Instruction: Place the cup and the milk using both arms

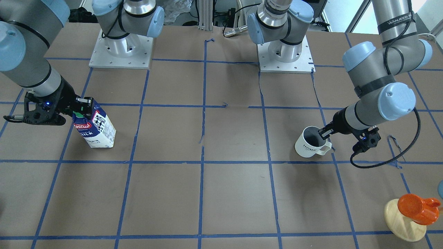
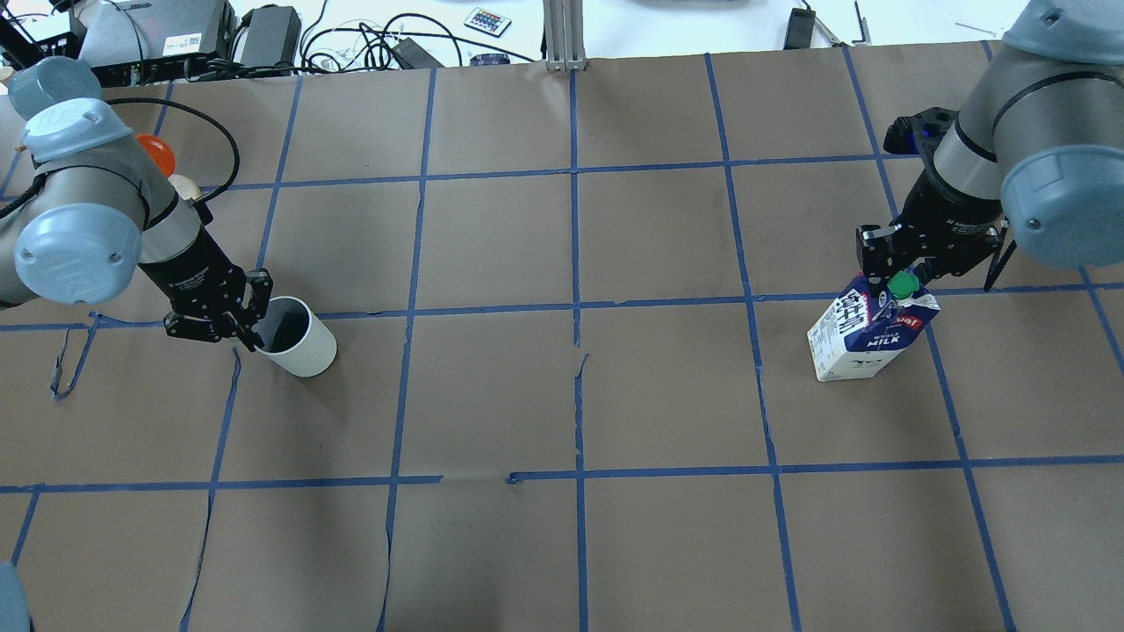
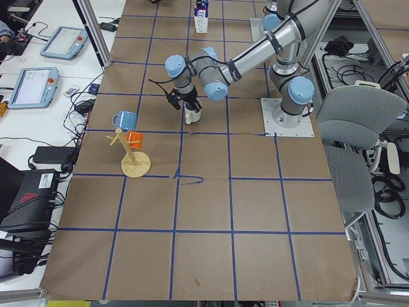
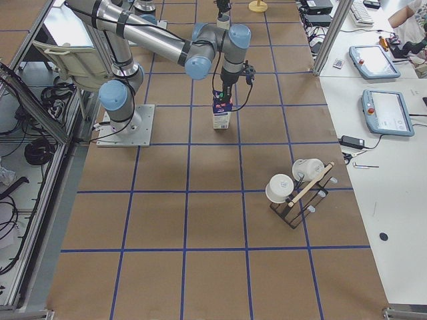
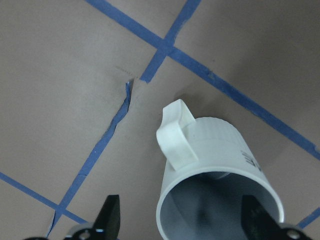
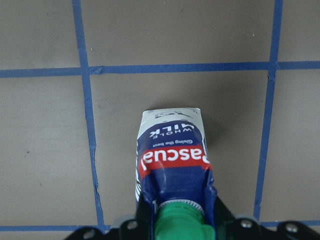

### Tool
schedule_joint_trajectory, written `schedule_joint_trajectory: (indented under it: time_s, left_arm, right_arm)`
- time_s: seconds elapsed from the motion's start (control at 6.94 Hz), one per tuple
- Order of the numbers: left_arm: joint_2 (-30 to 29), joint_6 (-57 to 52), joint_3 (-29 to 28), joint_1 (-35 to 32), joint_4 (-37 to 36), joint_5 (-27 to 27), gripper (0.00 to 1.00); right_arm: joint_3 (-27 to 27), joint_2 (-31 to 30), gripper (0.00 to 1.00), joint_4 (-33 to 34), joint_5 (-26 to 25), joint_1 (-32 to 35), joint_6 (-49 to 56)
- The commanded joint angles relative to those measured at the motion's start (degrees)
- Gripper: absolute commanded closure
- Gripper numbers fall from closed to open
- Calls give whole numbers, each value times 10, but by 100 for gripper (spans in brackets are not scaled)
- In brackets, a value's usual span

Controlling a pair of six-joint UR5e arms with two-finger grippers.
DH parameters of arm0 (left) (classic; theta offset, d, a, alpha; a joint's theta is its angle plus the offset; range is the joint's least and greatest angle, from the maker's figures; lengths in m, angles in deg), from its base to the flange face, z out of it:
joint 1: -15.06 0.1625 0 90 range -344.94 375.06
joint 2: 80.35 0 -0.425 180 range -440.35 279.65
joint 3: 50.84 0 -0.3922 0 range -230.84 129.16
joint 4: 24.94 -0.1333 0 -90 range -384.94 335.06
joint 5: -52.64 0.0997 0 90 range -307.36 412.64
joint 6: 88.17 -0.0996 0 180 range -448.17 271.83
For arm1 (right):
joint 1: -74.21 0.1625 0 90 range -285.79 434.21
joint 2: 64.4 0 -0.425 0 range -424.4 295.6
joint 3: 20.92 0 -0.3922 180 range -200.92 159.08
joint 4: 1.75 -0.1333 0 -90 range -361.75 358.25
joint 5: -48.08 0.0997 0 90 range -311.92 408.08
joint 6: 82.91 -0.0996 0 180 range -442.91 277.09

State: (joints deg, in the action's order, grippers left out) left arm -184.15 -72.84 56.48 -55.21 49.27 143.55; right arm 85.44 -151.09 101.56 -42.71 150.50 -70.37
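Observation:
The white ribbed cup (image 1: pixel 308 147) stands on the brown table, handle toward the operators' side; it also shows in the overhead view (image 2: pixel 303 347) and left wrist view (image 5: pixel 215 155). My left gripper (image 1: pixel 325 133) (image 2: pixel 250 329) (image 5: pixel 182 212) is shut, one finger inside the cup's rim and one outside by the handle, away from the wall. The blue and white milk carton (image 1: pixel 97 129) (image 2: pixel 865 338) (image 6: pixel 170 145) rests on the table at the other side. My right gripper (image 1: pixel 83 107) (image 2: pixel 896 272) (image 6: pixel 180 227) is shut on its gable top by the green cap.
An orange cup on a wooden stand (image 1: pixel 417 207) is near the table's corner beyond the left arm, with a blue cup (image 3: pixel 124 119) on the same stand. A rack with white cups (image 4: pixel 293 187) stands on the right arm's side. Both arm bases (image 1: pixel 121 52) (image 1: pixel 285 55) are at the robot's edge.

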Motion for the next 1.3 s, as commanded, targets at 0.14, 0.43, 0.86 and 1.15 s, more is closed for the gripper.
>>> schedule_joint_trajectory:
  time_s: [0.14,0.43,0.86,1.15]
  left_arm:
    - [-3,20,-35,-4,0,-10,100]
    - [-15,101,-79,-52,2,-45,100]
    - [-31,372,-127,-174,-6,-108,100]
    - [-37,501,-133,-285,-20,-108,100]
  right_arm:
    - [-24,6,79,-13,-1,2,-4]
    - [-86,13,79,-52,27,4,-6]
    - [-231,108,78,-100,28,44,-14]
    - [-242,123,78,-93,26,74,-53]
